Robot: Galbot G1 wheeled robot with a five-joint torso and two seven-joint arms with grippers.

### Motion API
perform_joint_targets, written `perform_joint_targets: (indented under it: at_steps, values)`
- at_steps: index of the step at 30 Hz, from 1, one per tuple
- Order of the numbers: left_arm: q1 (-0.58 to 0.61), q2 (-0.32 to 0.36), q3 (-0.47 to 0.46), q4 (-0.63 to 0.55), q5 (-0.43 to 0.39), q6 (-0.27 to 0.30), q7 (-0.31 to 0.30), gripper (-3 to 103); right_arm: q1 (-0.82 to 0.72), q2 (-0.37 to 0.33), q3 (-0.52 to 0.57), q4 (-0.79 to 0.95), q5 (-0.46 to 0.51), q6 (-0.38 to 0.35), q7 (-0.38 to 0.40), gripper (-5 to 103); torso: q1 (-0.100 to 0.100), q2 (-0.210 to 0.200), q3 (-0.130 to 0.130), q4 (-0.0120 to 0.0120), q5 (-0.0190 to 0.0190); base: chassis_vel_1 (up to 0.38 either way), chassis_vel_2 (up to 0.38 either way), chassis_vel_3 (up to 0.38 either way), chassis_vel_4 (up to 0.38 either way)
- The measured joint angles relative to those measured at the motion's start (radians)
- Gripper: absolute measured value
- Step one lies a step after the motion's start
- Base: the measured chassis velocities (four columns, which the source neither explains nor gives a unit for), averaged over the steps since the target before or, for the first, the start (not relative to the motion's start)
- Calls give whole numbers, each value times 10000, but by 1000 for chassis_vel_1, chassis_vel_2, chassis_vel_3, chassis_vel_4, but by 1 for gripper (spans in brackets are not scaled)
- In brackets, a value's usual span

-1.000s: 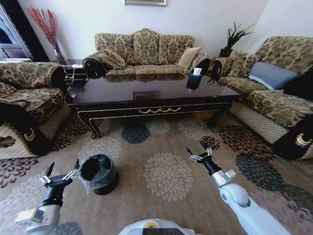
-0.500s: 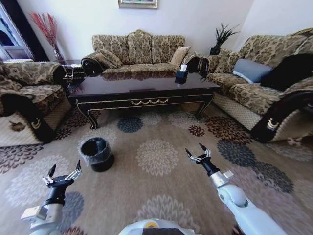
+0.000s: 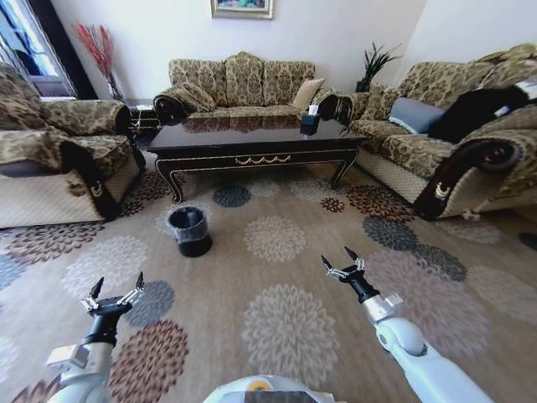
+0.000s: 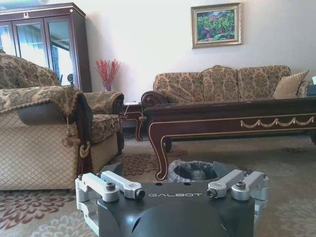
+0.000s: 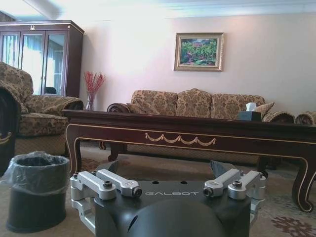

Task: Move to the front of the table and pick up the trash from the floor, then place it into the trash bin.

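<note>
Both arms low in front of me over the patterned carpet [image 3: 277,327]. Left gripper [image 3: 114,293] fingers spread, empty. Right gripper [image 3: 344,264] likewise spread, empty. Trash bin [image 3: 190,231] stands on the carpet ahead-left, clear liner, near the table's left front leg but not touching. Table [image 3: 252,138] beyond it, tissue box [image 3: 310,122] on top. Sofas on three sides, framed picture [image 3: 242,7] on the far wall.
</note>
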Motion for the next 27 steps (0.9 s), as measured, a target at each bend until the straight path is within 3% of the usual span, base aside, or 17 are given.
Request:
perform_joint_targets:
  at_steps: [10,20,27]
  values:
    - [17,20,-1,10,14,-31,-1,100,5,16,-33,-156,50,166,-11,100,0,0,2,0,10,347,-356,-339,350]
    - [-48,-13,84,52,135,-44,11,100,164,30,-203,-415,44,674,-182,100,-2,1,-1,-3,7,161,-382,-164,375]
    - [-47,-30,97,48,181,-45,13,100,165,41,-163,-464,36,701,-323,100,3,0,4,0,2,18,-46,-37,21]
